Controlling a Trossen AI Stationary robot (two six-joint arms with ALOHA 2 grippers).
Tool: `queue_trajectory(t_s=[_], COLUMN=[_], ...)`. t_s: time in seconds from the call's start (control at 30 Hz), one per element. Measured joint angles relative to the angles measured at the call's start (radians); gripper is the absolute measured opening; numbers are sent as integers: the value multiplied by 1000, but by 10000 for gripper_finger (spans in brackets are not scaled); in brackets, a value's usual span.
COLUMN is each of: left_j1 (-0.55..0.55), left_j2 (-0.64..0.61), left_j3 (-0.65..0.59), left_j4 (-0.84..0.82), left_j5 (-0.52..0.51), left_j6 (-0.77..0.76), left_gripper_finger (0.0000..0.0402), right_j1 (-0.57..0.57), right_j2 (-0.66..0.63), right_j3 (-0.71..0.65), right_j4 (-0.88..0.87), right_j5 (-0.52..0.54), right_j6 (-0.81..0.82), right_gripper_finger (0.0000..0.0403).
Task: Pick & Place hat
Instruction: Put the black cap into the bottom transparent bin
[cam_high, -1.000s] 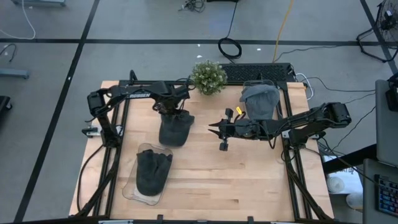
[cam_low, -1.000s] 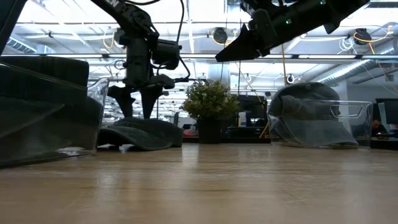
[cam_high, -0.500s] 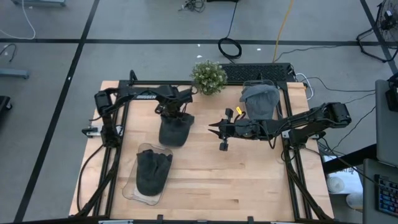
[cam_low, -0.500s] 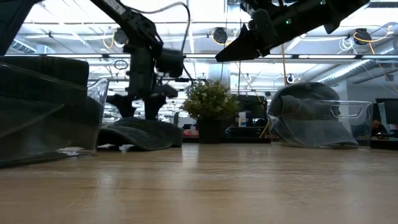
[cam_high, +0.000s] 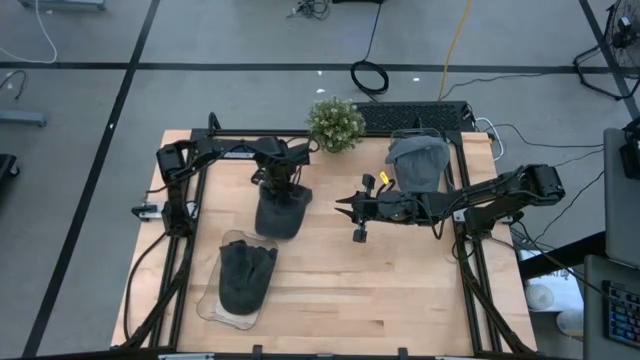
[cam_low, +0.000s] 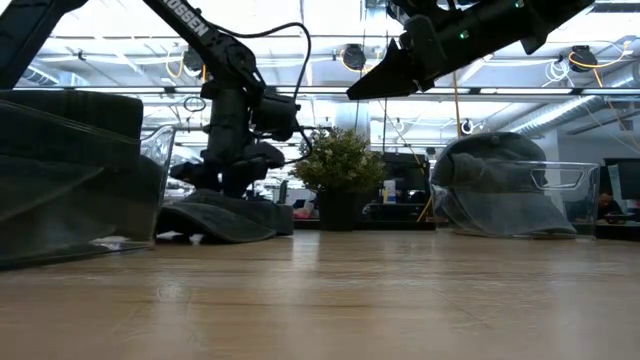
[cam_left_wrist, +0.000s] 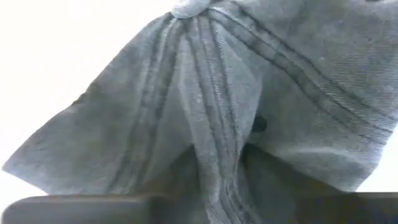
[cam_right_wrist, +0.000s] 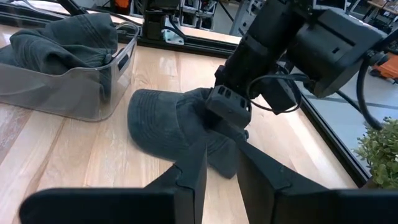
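Observation:
A dark grey hat (cam_high: 280, 216) lies flat on the table, left of the middle, brim toward the near edge; the low view shows the same hat (cam_low: 215, 220) and the right wrist view shows the hat (cam_right_wrist: 158, 118) too. My left gripper (cam_high: 281, 186) stands over its crown, shut on it. My right gripper (cam_high: 342, 205) hangs above the table's middle, clear of everything, its fingers a narrow gap apart (cam_right_wrist: 222, 163). A clear tray (cam_high: 207, 303) near the left front holds another dark hat. My left gripper (cam_low: 228, 190) pinches a raised fold of the hat's crown (cam_left_wrist: 214, 158) between its two fingers, coming from above and pointing down. The cloth is gathered into ridges that run up to the fingers. The hat's brim and rim (cam_low: 190, 228) rest on the table.
A second clear tray (cam_high: 400, 137) with a lighter grey hat sits at the far right, and a small potted plant (cam_high: 335, 123) stands at the far edge. Bare wood lies between the hat and the near edge. Metal frame rails run along both sides.
My left gripper has come down onto the hat's crown, and its fingers, spread on either side of the crown a second ago, have shut on it. The crown has bunched up under them. The hat has stayed where it was.

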Motion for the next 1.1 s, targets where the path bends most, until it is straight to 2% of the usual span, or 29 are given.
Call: queue_trajectory(t_s=[0.1,0.17,0.43,0.57,0.73,0.93,1.1], left_j1=[4,9,14,1,-48,-176,-412], left_j2=[-6,-14,-149,-286,-486,-702,-786], left_j3=[0,0,20,27,27,82,188], left_j4=[2,3,-6,-16,-93,-241,-325], left_j5=[0,0,-64,-77,-132,-198,-318], left_j6=[16,23,45,34,-55,-256,-528], left_gripper_finger=[51,15,8,5,4,3,3], right_j1=[0,0,0,0,0,0,0], right_j2=[0,0,0,0,0,0,0], right_j3=[0,0,0,0,0,0,0], right_j4=[0,0,0,0,0,0,0], right_j5=[0,0,0,0,0,0,0], right_j6=[0,0,0,0,0,0,0], right_gripper_finger=[75,75,75,75,75,75,75])
